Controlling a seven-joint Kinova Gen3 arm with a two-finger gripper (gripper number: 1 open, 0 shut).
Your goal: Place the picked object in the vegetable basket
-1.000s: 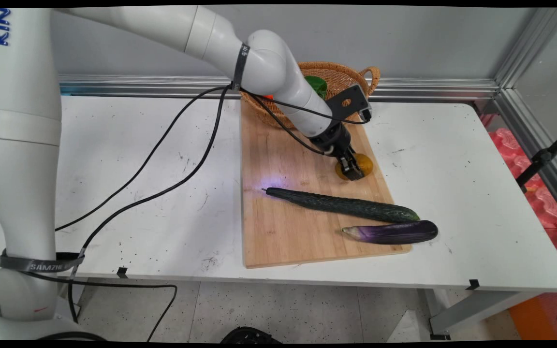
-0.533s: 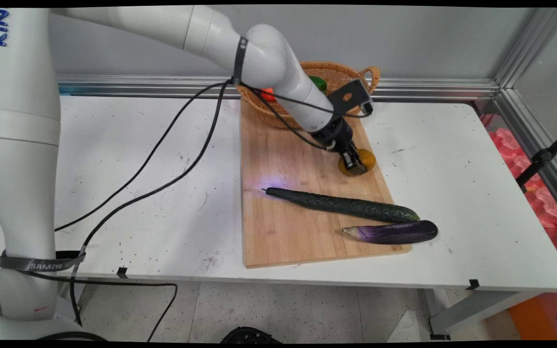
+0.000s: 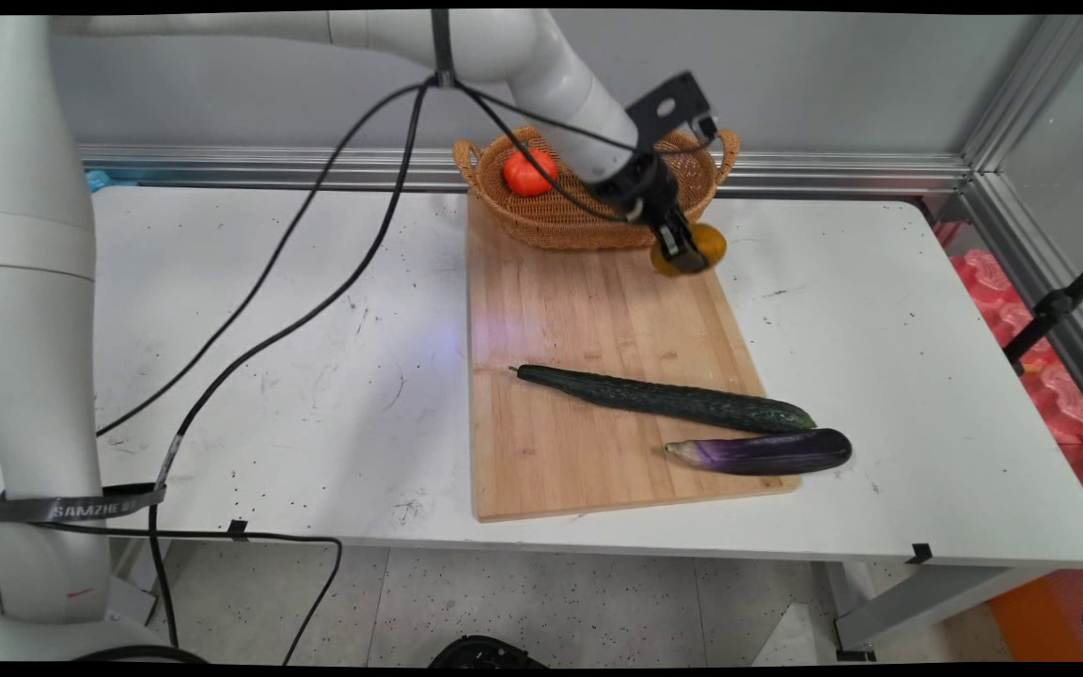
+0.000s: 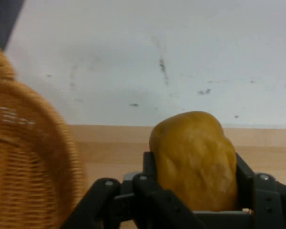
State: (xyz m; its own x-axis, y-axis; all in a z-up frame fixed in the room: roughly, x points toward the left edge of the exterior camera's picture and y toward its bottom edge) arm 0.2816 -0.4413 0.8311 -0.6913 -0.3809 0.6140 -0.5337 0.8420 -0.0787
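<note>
One lumpy yellow-brown potato (image 3: 703,246) sits clamped between the jaws of the black two-finger gripper (image 3: 682,256), which we see holding it in the air beside the woven wicker basket (image 3: 551,221), above the far end of the wooden cutting board (image 3: 588,310).

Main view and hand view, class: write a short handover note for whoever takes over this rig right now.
Gripper: shut on the yellow potato, held in the air by the wicker basket's right end, above the cutting board's far edge.
Basket: holds a tomato.
Board: cucumber lies across it; eggplant lies at its near right corner, overhanging the edge.
Done: potato lifted. Left: nothing set down yet.
</note>
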